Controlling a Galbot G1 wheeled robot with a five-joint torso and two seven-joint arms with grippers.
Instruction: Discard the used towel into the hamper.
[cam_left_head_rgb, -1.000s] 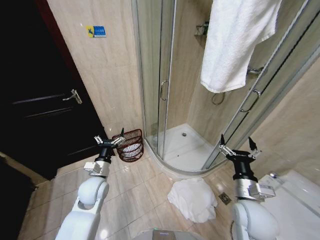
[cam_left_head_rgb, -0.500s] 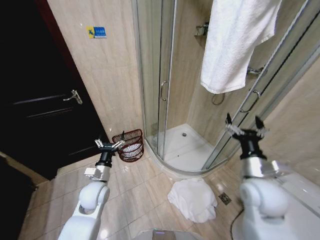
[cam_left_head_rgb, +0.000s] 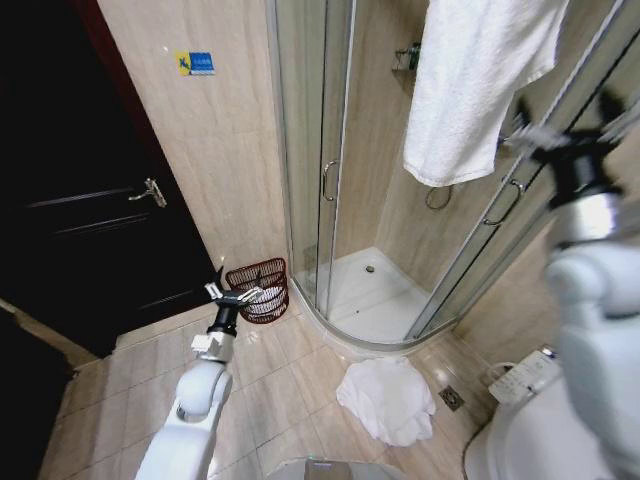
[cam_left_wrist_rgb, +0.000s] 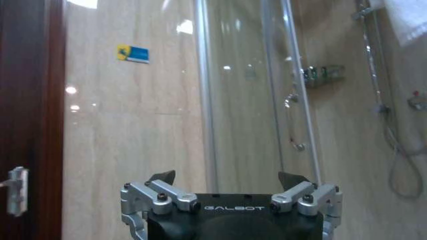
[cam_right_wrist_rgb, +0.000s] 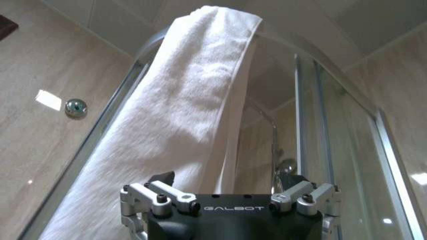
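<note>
A long white towel (cam_left_head_rgb: 470, 80) hangs over the top rail of the glass shower enclosure and also shows in the right wrist view (cam_right_wrist_rgb: 187, 100). My right gripper (cam_left_head_rgb: 566, 125) is raised high, just to the right of the towel's lower half, open and holding nothing (cam_right_wrist_rgb: 228, 177). The hamper (cam_left_head_rgb: 278, 298), a dark reddish wicker basket with something white inside, stands on the floor against the wall by the shower door. My left gripper (cam_left_head_rgb: 238, 292) hovers at about door-handle height, well above the floor, open and empty (cam_left_wrist_rgb: 228, 177).
A crumpled white cloth (cam_left_head_rgb: 388, 398) lies on the tiled floor before the shower tray (cam_left_head_rgb: 370, 300). A dark door (cam_left_head_rgb: 90, 230) is at the left. A toilet (cam_left_head_rgb: 525, 425) sits at the lower right. The glass shower doors (cam_left_head_rgb: 315, 150) are close ahead.
My right arm has risen from low beside the toilet to high next to the hanging towel. The left gripper has shifted slightly right, closer to the hamper.
</note>
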